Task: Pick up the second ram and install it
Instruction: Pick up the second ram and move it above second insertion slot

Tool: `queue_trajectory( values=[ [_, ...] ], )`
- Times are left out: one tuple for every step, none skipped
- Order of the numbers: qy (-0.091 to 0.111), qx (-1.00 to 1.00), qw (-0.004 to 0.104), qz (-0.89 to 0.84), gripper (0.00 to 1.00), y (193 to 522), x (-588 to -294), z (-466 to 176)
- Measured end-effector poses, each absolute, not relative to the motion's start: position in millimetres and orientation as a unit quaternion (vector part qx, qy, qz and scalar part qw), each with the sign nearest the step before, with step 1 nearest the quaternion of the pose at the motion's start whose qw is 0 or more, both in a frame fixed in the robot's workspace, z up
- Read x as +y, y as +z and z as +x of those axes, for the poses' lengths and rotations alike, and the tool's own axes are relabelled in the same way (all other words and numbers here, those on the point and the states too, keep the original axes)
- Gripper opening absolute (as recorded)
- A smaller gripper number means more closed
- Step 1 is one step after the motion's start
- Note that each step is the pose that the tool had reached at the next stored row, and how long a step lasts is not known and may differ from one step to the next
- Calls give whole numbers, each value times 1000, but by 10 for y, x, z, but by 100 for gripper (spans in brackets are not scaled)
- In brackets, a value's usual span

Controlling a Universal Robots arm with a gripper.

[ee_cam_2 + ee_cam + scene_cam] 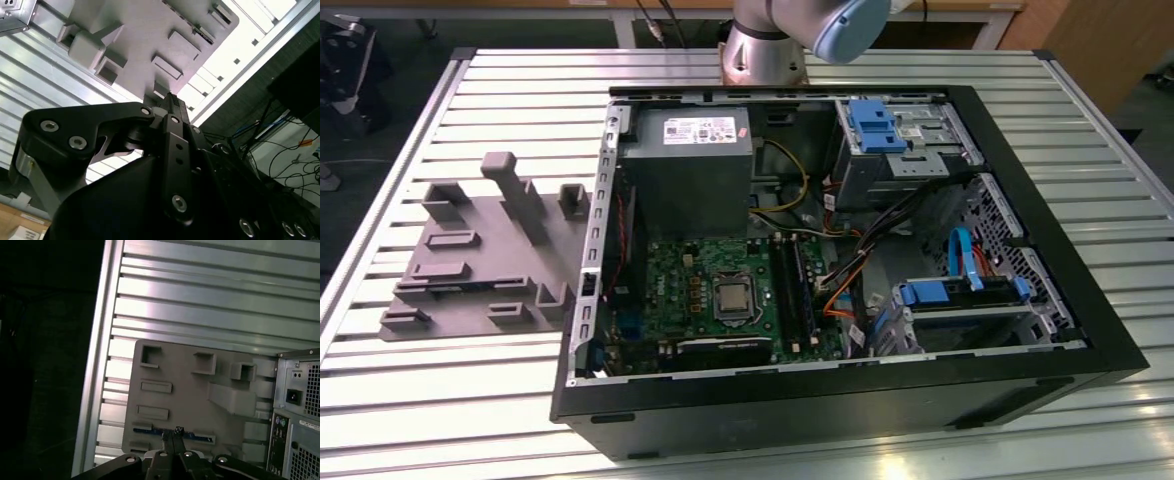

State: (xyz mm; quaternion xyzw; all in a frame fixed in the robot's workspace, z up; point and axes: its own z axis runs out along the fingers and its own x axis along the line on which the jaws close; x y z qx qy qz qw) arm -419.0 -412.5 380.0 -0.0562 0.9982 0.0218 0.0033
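The second ram (145, 429) is a thin blue-green strip standing on its long edge in a slot of the grey fixture plate (185, 390), near one edge of the plate. In the first wrist view my gripper (172, 434) hangs well above it. The two fingertips are pressed together and cover the middle of the strip. In the second wrist view the gripper (170, 98) points at the same plate (145, 35), shut with nothing between the fingers. The green motherboard (700, 265) lies in the open computer case (854, 400), with long dark memory slots (795, 290) beside the silver processor (731, 297).
The fixture plate (474, 265) with its upright blocks sits on the slatted metal table (454, 400), at the exterior view's left of the case. Inside the case are a grey power supply (687, 165), blue drive brackets (874, 125) and loose cables (854, 250). The arm's base (767, 45) stands behind the case.
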Motion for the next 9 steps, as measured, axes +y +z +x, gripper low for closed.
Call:
queue_trajectory(
  values=[
    [22, 998, 3, -64, 11, 3784, -4165, -4192],
    [22, 997, 2, -72, 11, 3779, -4165, -4191],
    [22, 996, 2, -81, 11, 3777, -4165, -4192],
    [22, 996, 2, -90, 11, 3774, -4165, -4192],
    [22, 995, 2, -99, 11, 3769, -4166, -4192],
    [22, 994, 2, -108, 11, 3765, -4166, -4192],
    [22, 993, 1, -117, 11, 3761, -4166, -4192],
    [22, 992, 1, -126, 11, 3758, -4166, -4192],
    [22, 991, 1, -135, 11, 3754, -4166, -4192]
  ],
)
